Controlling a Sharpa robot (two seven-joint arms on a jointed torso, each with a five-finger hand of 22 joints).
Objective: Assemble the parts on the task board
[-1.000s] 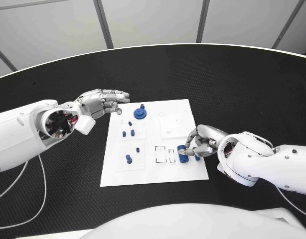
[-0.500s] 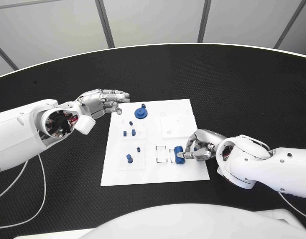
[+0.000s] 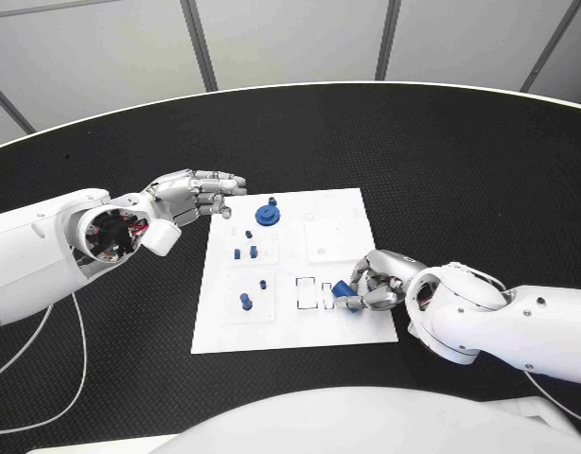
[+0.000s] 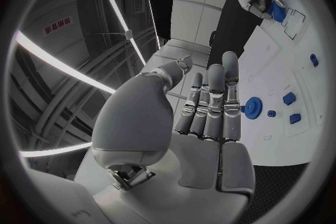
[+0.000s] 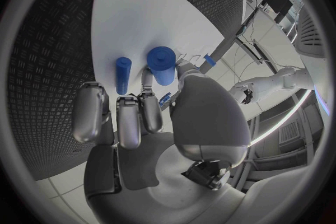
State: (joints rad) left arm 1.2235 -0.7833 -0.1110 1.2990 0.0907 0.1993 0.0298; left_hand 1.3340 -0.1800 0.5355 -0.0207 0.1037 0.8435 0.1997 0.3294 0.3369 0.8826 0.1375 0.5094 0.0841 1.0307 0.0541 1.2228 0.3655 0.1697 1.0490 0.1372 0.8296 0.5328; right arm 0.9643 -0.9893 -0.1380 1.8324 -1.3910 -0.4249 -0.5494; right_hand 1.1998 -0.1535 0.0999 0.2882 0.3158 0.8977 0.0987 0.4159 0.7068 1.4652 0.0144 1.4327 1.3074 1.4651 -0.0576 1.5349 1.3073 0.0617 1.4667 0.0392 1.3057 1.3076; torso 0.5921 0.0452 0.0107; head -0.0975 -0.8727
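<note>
Thin blue rod (image 5: 122, 75) beside right hand (image 5: 150, 117) — wrist view

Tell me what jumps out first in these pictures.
The white task board in the middle of the black table, dotted with small blue parts. At its near right edge the right hand holds a blue cylinder, while the left hand hovers off its far left corner.
</note>
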